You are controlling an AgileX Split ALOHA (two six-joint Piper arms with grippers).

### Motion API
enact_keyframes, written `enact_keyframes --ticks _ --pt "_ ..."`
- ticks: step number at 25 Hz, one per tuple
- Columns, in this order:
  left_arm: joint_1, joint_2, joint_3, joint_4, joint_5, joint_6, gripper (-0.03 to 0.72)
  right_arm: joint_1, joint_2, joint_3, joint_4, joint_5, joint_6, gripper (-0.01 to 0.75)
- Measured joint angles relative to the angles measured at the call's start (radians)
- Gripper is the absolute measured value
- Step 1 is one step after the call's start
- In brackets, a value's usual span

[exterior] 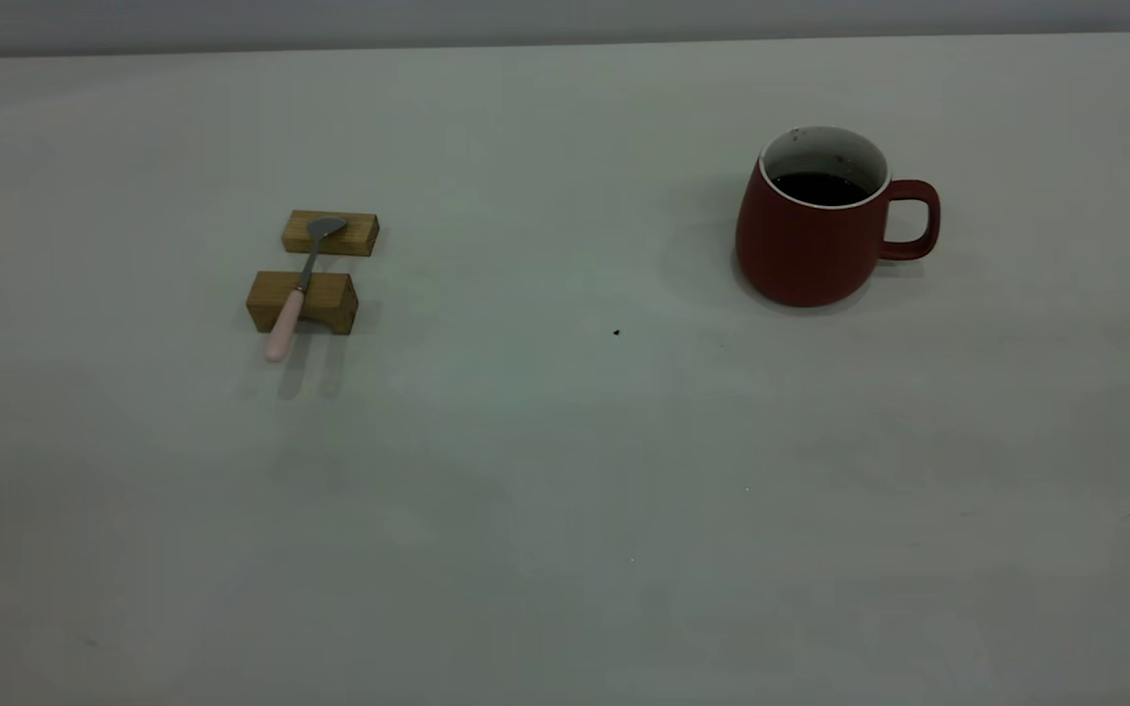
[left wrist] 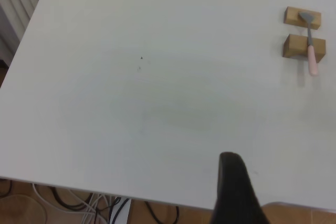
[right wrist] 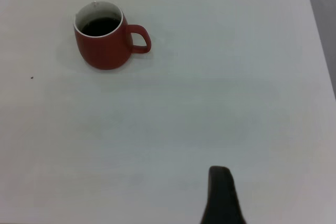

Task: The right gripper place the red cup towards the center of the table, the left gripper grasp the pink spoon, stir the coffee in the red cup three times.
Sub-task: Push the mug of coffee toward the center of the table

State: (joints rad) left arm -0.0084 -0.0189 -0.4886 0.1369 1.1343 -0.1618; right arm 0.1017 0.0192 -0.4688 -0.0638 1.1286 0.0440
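Only one tapering black finger of my left gripper (left wrist: 234, 190) and one of my right gripper (right wrist: 221, 195) shows, each at its wrist frame's bottom edge.

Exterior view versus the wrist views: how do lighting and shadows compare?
Exterior view: dim, with soft shadows beside the dark-red matte mug and under the pink-handled metal spoon on its two wooden blocks. Both wrist views: brighter, the pale table nearly washed out, shadows faint.
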Motion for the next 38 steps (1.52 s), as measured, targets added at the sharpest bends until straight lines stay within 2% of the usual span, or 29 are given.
enact_keyframes --ticks 10,16,18,24,30,33,38 --pt "0.000 0.000 0.000 0.000 0.000 0.000 0.531 0.000 0.012 0.000 0.106 0.000 -0.009 0.584" --pt "0.000 0.000 0.000 0.000 0.000 0.000 0.531 0.000 0.258 -0.005 0.155 -0.019 -0.076 0.584" --pt "0.000 0.000 0.000 0.000 0.000 0.000 0.531 0.000 0.377 -0.015 0.166 -0.069 -0.121 0.584" --pt "0.000 0.000 0.000 0.000 0.000 0.000 0.531 0.000 0.818 -0.061 0.254 -0.317 -0.341 0.584" --pt "0.000 0.000 0.000 0.000 0.000 0.000 0.531 0.000 1.226 -0.193 0.359 -0.532 -0.577 0.584" --pt "0.000 0.000 0.000 0.000 0.000 0.000 0.531 0.000 1.422 -0.312 0.391 -0.582 -0.668 0.584" --pt "0.000 0.000 0.000 0.000 0.000 0.000 0.531 0.000 1.736 -0.548 0.404 -0.592 -0.759 0.584"
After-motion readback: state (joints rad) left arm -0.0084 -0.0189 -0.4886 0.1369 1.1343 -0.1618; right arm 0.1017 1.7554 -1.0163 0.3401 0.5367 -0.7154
